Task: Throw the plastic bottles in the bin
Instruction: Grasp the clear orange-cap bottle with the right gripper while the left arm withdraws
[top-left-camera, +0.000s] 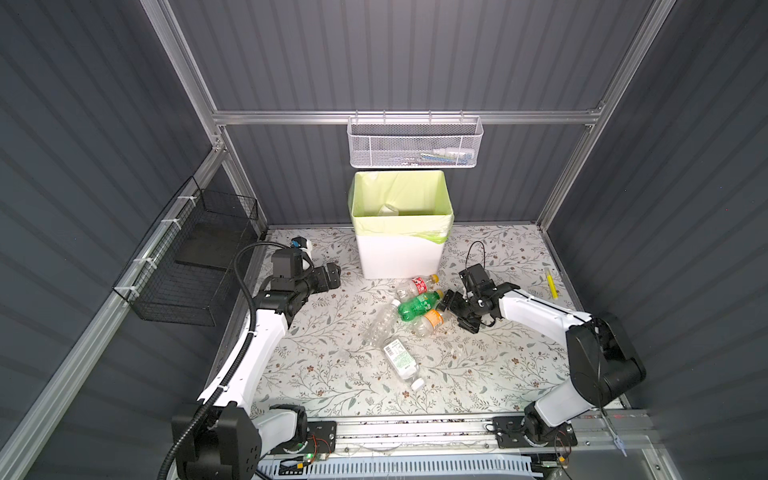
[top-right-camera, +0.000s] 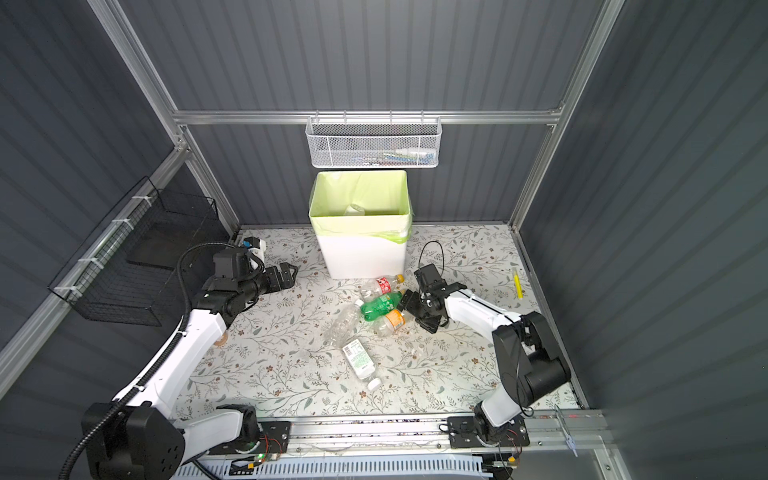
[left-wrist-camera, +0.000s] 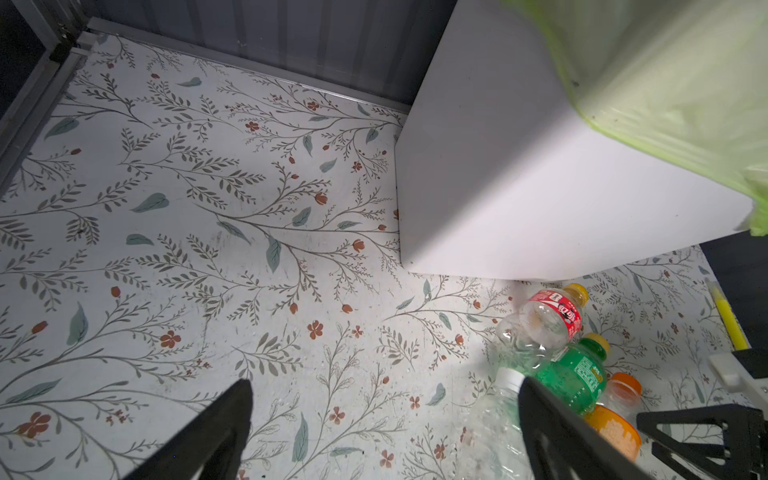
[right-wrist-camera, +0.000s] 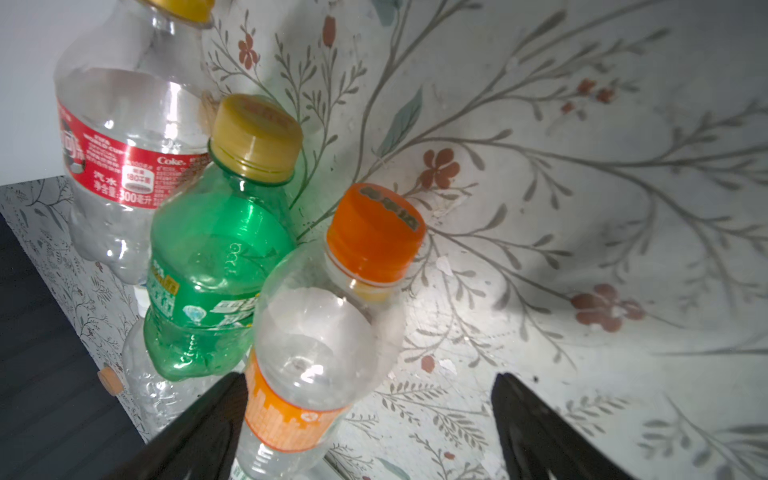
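The left arm (top-left-camera: 257, 349) and right arm (top-left-camera: 536, 309) are smooth white shells joined by blocky black joint housings (top-left-camera: 602, 365), each on a black base plate (top-left-camera: 322, 432). A ribbed black hose (top-left-camera: 183, 434) is tied along the left arm with white zip ties (top-left-camera: 220, 389), and a thin black cable (top-left-camera: 477, 242) loops off the right. The left claw (left-wrist-camera: 384, 382) and right claw (right-wrist-camera: 368, 380) are matte black with tapered, pointed fingers.

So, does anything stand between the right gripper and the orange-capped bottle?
Nothing visible does. The right gripper is open, and the orange-capped bottle lies directly ahead, partly between its jaws. The green bottle lies close beside that bottle, next to one jaw, so it may get nudged.
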